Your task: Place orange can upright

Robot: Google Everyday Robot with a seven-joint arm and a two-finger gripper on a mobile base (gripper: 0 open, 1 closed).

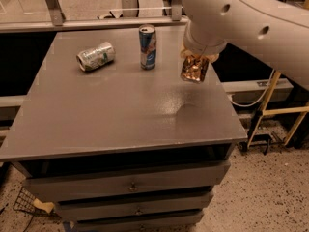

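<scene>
Hanging above the table (96, 115), the gripper (195, 57) clamps the orange can (194, 70), long axis nearly vertical.

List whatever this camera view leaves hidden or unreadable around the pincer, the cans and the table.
- Pincer, above the right rear of the table, holding the orange can off the surface: its grip points are hidden by the arm and the can.
- Orange can: too blurred to tell which end is up.
- Green-and-silver can and blue can: labels too small to read.
- Arm: cut off by the top and right edges.
</scene>
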